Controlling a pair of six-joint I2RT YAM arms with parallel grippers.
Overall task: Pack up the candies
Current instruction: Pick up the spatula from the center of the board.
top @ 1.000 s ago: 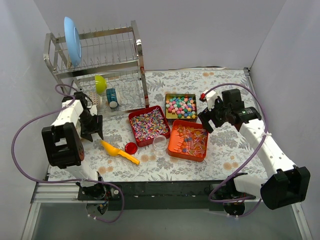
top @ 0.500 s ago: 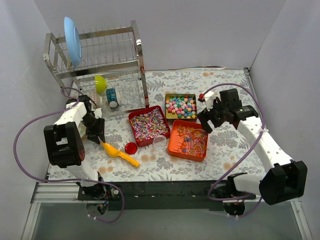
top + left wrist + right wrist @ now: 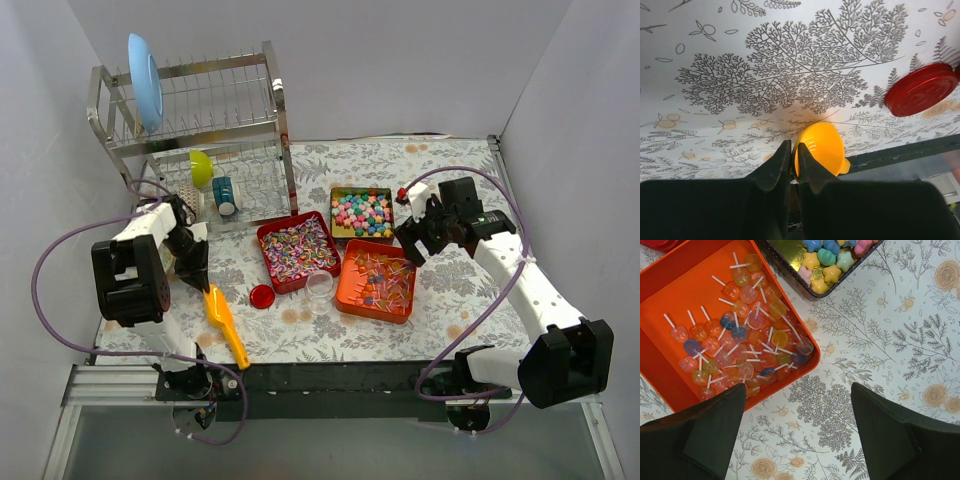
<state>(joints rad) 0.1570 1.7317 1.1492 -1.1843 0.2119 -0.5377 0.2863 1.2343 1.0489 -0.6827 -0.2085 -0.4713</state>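
your left gripper (image 3: 794,150) pinches the bowl rim of the yellow scoop (image 3: 225,322), jaws nearly together on it, at the left of the table (image 3: 450,300). the scoop's handle points toward the near edge. the red lid (image 3: 262,295) lies just right of it, apart. your right gripper (image 3: 797,392) hangs with its jaws spread wide over the orange tray's (image 3: 347,298) right edge. the candies (image 3: 380,280) lie mid-table, with stick-mounted clear-wrapped ones in the orange tray, striped ones in the red tray (image 3: 268,236), and pastel chunks in the dark tin (image 3: 333,212). a clear cup (image 3: 319,287) stands between the red and orange trays.
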